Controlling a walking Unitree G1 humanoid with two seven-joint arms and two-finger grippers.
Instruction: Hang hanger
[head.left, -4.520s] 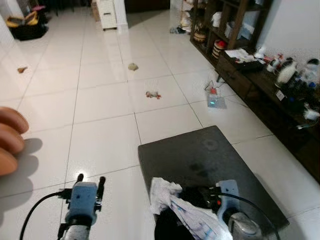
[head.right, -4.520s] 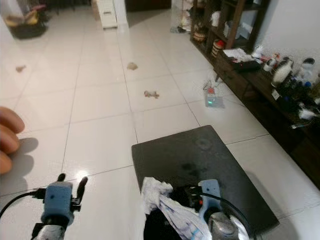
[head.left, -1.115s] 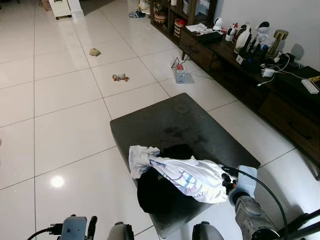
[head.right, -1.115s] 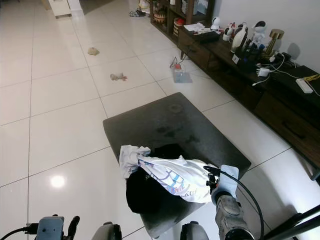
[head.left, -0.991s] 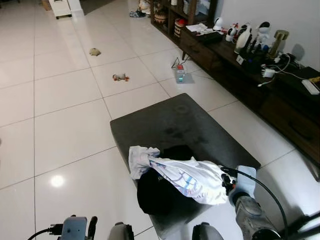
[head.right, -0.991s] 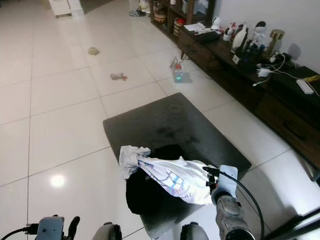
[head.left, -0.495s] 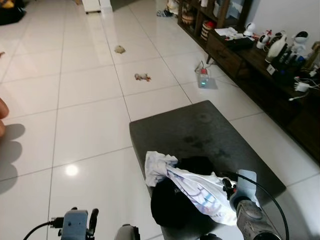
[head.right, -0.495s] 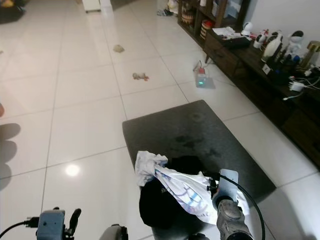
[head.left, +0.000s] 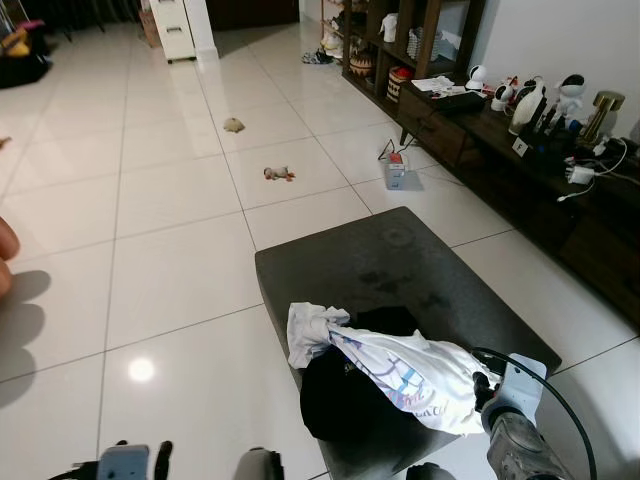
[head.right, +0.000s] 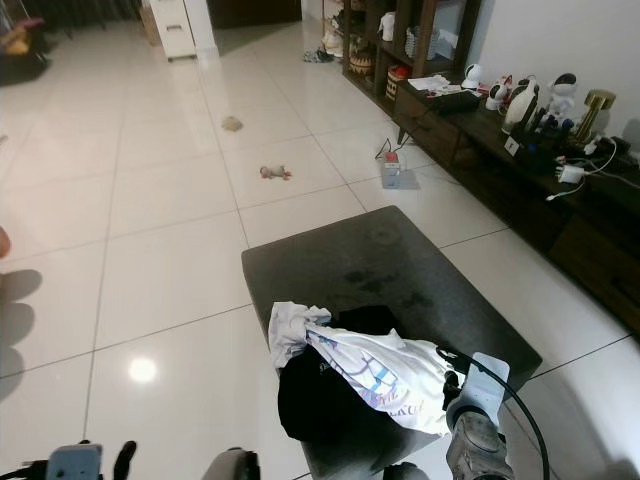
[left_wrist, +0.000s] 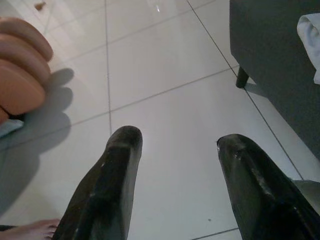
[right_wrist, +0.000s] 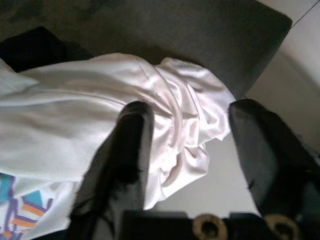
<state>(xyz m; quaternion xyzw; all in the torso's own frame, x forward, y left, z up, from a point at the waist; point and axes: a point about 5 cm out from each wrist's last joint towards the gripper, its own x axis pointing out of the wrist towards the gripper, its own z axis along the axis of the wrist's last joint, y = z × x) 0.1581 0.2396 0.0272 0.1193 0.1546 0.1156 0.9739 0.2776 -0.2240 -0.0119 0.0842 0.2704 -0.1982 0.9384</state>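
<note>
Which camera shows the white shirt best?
The left eye view: the whole white shirt lies across the dark ottoman. The right eye view matches. The right wrist view has just its folds close up; the left wrist view catches one corner.

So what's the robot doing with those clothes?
It stands at a dark ottoman with a white shirt lying over a black garment. Its right pincer is open with its fingers either side of the shirt's edge, not gripping. The left pincer is open above the floor. No hanger is in sight.
</note>
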